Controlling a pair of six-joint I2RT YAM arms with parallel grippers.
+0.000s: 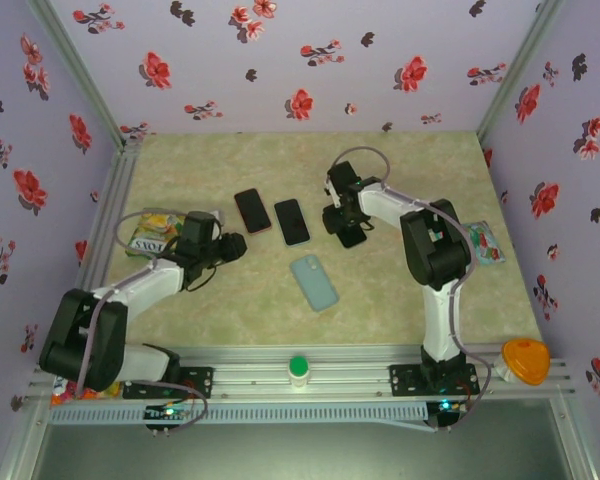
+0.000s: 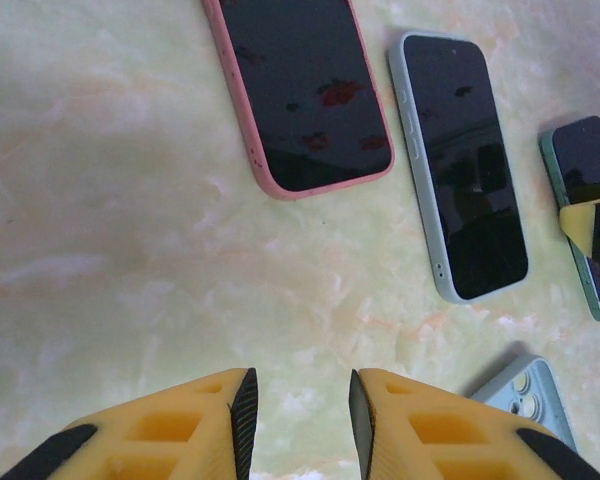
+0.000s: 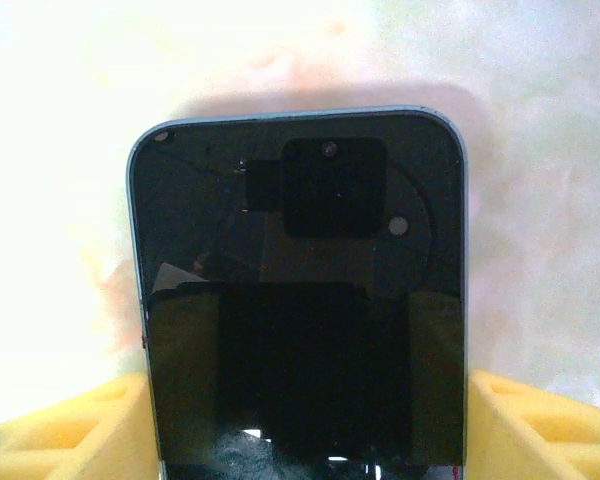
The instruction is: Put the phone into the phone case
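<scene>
Two steps remain: carry, then seat. R gripper (image 3: 302, 430) straddles phone (image 3: 300, 250) on table (image 1: 230, 300), clamped; L gripper (image 2: 300, 420) barely apart, empty. Next: lift, carry to pale-blue case (image 1: 314, 282).

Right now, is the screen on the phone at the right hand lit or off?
Off: the phone has a dark screen, showing only reflections, no lit display.

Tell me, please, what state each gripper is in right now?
The left gripper is slightly open, holding nothing.
The right gripper is closed on the phone, gripping its long sides.
</scene>
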